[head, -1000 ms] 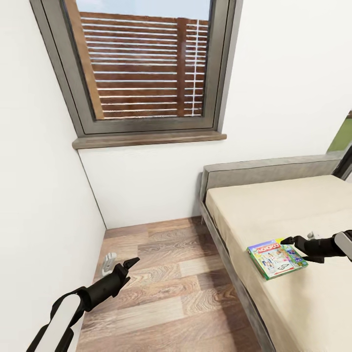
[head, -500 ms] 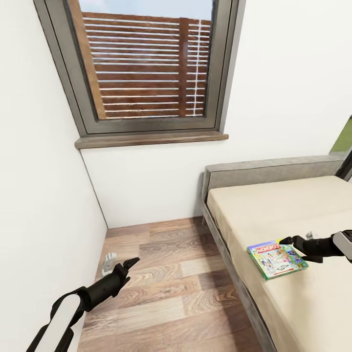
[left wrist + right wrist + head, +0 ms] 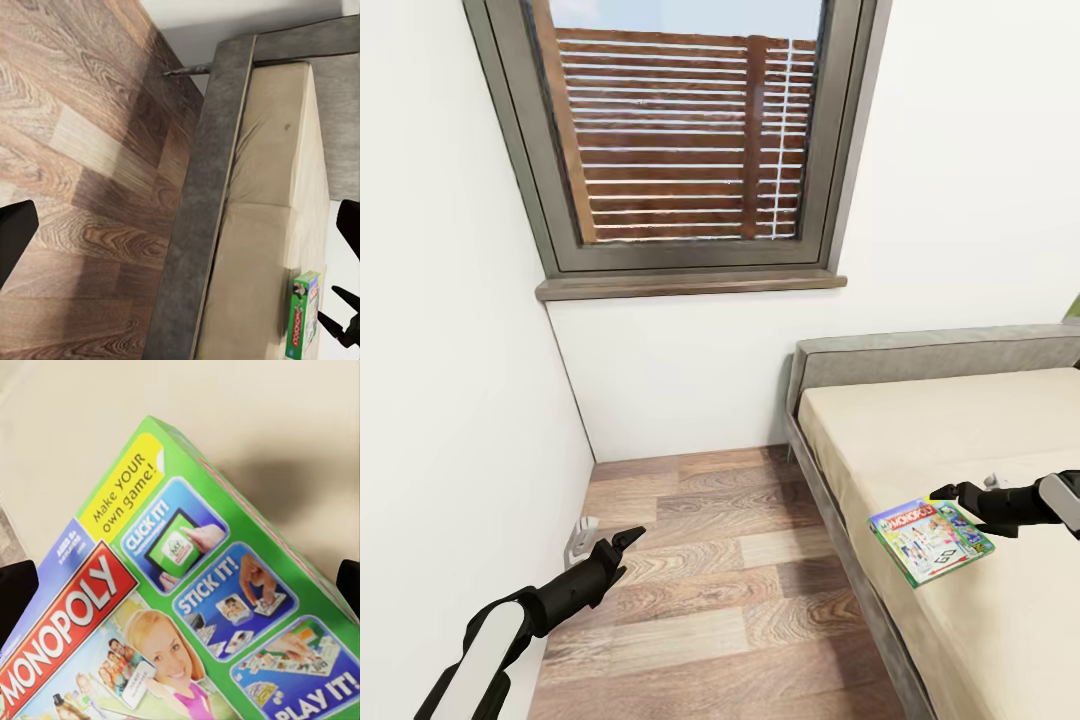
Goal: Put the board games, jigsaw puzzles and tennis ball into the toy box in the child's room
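A green Monopoly board game (image 3: 930, 540) lies at the near side edge of the beige bed (image 3: 960, 430). My right gripper (image 3: 952, 497) is at the box's far edge, open over it. In the right wrist view the box lid (image 3: 187, 607) spans the space between the two black fingers (image 3: 16, 600). Low over the wooden floor (image 3: 740, 580), my left gripper (image 3: 625, 542) is open and holds nothing. The left wrist view shows the box (image 3: 304, 315) edge-on beside the bed frame (image 3: 202, 210). The table and the toy box are out of view.
A white wall (image 3: 450, 400) runs close along my left arm. A small grey-white part of my left arm shows against it. A window (image 3: 680, 140) with a wooden sill is ahead, and the grey headboard (image 3: 930, 355) stands against the back wall.
The whole picture has slid right, so the camera has turned left. The board game has kept its place at my right gripper and still lies inside the bed's edge.
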Controlling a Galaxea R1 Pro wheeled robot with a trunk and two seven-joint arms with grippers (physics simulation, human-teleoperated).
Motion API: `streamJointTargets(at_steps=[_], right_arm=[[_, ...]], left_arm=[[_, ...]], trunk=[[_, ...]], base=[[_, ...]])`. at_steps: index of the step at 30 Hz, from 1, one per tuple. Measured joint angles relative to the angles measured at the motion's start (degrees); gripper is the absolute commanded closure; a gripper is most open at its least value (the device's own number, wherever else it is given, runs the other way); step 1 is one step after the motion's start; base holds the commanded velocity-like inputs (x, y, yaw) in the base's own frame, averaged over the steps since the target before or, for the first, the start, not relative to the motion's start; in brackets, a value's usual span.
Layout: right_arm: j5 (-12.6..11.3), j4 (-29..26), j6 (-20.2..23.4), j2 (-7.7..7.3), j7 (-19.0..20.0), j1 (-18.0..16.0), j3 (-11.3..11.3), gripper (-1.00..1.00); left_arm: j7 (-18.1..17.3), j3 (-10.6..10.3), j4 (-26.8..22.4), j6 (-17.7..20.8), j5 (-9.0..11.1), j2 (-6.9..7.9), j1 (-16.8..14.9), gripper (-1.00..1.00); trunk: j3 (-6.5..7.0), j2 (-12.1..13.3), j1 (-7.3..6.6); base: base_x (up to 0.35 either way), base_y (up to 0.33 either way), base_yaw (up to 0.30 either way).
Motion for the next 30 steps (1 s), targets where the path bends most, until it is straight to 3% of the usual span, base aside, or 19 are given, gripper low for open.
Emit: streamJointTargets(at_steps=[30], right_arm=[[0.1, 0.0, -0.1, 0.16, 0.0, 0.0, -0.1, -1.0]], left_arm=[[0.0, 0.0, 0.0, 0.0, -0.1, 0.0, 0.0, -1.0]], trunk=[[0.0, 0.0, 0.02]], base=[[-0.029, -0.011, 0.006]])
